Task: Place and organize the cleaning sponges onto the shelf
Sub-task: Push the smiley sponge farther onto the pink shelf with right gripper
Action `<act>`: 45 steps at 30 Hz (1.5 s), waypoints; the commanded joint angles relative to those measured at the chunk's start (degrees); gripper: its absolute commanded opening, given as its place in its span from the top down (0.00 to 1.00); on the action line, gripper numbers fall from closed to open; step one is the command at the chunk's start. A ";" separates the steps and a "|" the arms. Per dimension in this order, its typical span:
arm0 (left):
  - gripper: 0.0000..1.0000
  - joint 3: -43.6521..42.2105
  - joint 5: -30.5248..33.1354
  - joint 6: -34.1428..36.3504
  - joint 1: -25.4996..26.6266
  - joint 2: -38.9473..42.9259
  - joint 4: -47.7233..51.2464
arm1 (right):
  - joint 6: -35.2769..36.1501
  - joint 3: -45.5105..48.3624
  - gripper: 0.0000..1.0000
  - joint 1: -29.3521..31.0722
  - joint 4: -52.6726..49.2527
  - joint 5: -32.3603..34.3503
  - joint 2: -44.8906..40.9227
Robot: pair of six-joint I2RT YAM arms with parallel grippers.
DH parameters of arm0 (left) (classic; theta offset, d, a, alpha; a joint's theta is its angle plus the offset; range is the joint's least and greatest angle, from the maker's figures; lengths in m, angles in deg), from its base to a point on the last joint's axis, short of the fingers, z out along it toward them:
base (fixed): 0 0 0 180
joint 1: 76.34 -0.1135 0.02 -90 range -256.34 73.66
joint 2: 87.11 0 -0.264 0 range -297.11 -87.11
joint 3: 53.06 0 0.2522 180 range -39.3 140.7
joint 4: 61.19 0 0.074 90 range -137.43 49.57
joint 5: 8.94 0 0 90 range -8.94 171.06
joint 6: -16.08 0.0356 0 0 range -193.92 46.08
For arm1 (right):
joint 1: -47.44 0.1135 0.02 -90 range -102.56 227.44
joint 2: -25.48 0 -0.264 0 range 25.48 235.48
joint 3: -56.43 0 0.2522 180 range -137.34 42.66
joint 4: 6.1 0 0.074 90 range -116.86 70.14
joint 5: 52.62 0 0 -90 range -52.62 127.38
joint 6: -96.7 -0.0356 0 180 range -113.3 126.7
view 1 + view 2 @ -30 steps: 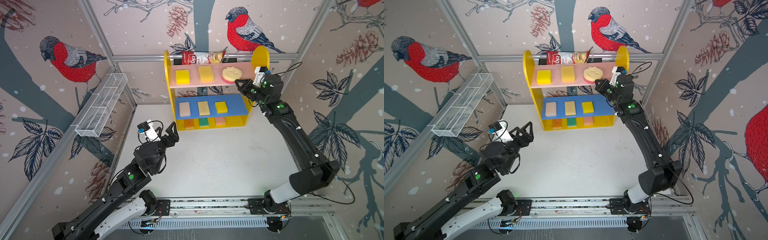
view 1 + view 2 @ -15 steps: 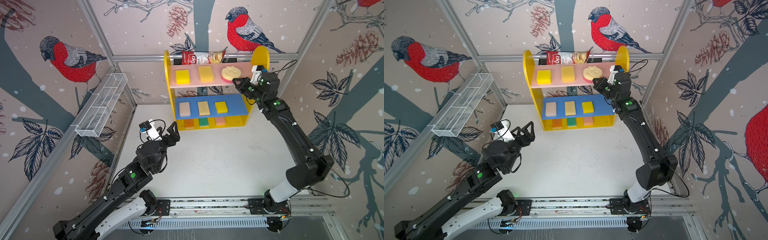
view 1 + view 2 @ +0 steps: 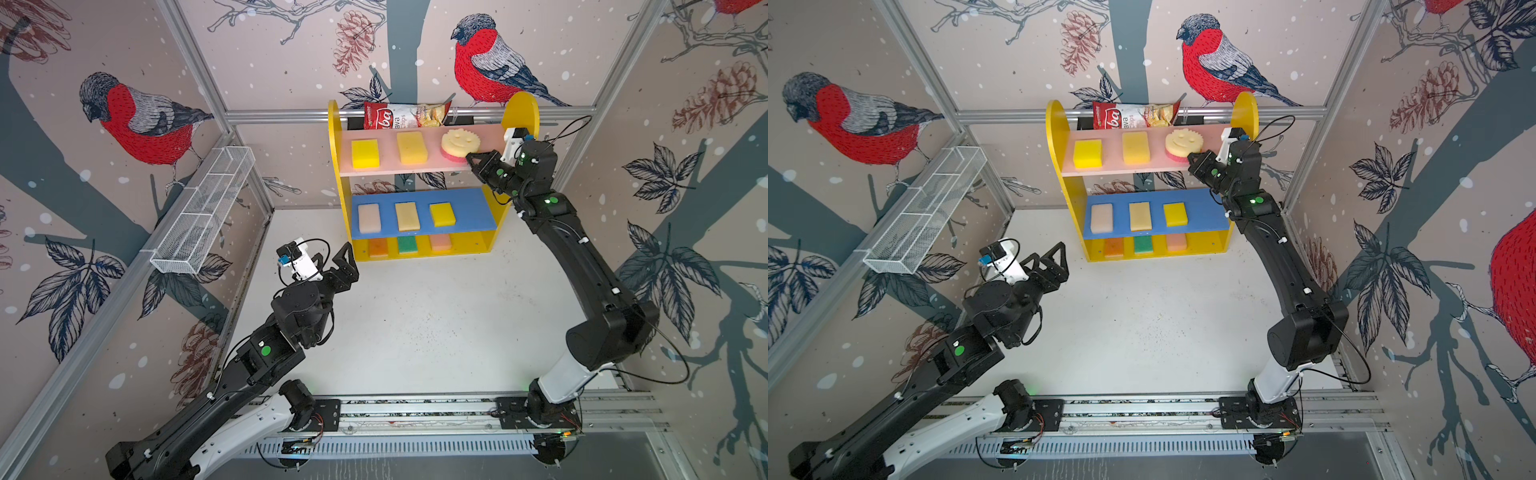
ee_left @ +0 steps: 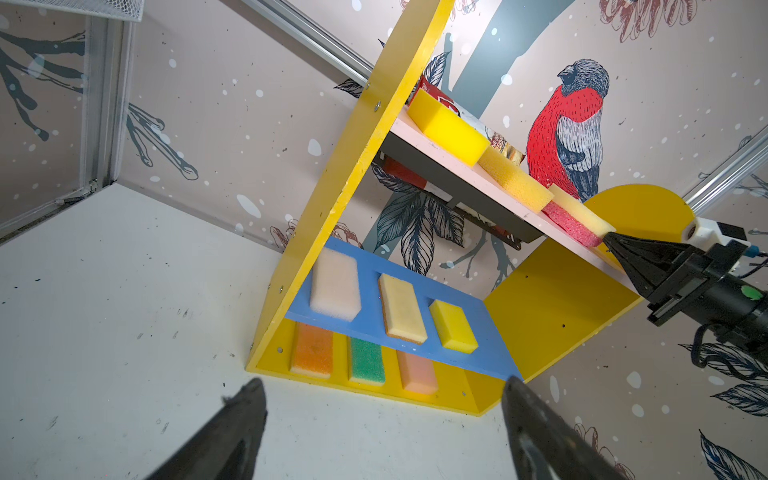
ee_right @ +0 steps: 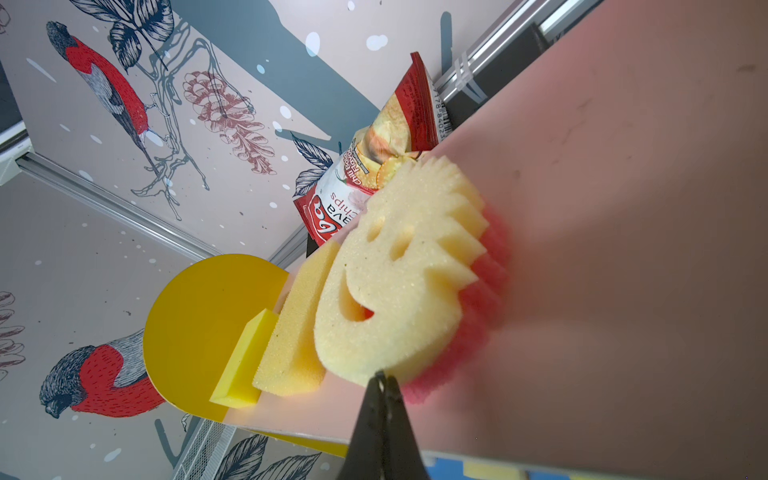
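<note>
The shelf (image 3: 524,112) stands at the back with cleaning sponges on every tier. Its pink top board carries a yellow sponge (image 3: 365,153), a pale yellow one (image 3: 412,147) and the round smiley sponge (image 3: 459,141) (image 5: 395,282). Three more lie on the blue board (image 3: 473,208), and an orange, a green (image 3: 407,244) and a salmon one sit on the base. My right gripper (image 3: 469,158) (image 5: 380,376) is shut, its tips touching the smiley's near edge with nothing between them. In front of the shelf's left side, my left gripper (image 3: 332,255) (image 4: 384,385) hangs open and empty above the table.
A red-and-white chips bag (image 3: 399,115) lies behind the top board. A white wire-mesh basket (image 3: 203,208) hangs on the left wall. The arms' base rail (image 3: 415,409) runs along the front edge. Patterned walls close in the sides and back.
My shut right gripper has crept toward the back, and the smiley sponge has shifted slightly deeper onto the pink board. The left gripper has stayed in place.
</note>
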 commanded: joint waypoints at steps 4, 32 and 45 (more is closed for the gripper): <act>0.13 0.21 -0.19 0.26 -0.26 -0.11 -0.64 | 0.26 -0.30 1.00 -0.34 0.62 -1.07 -0.35; 0.12 -0.20 -0.23 -0.09 -0.59 -0.39 -1.09 | 6.39 -3.46 0.98 5.62 -2.51 5.43 -0.98; 0.13 -0.26 -0.41 -0.83 -0.72 0.77 -0.04 | 14.30 -14.15 0.88 12.83 -9.99 13.25 5.40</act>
